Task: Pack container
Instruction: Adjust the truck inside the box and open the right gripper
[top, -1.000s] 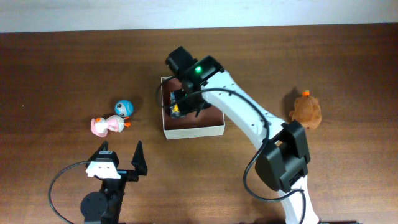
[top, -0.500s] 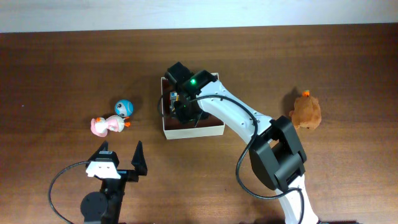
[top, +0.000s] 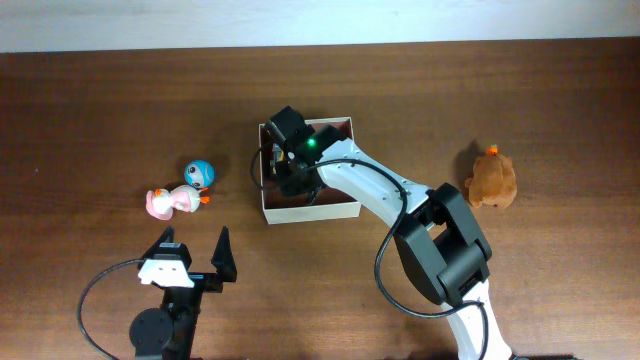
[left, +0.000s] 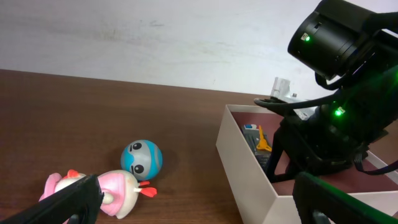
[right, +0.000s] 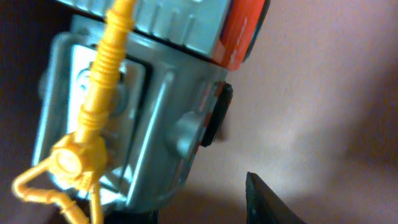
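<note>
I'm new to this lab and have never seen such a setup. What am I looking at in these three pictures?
Two robot arms stand at a wooden table. One picture looks down from above; the other two come from a camera on each wrist. The left gripper stands open near a pink duck toy and a blue-headed figure. The right gripper reaches into the shallow box, where its camera shows a grey toy with a yellow arm up close; whether it grips that toy is unclear. A brown plush lies to the right.
</note>
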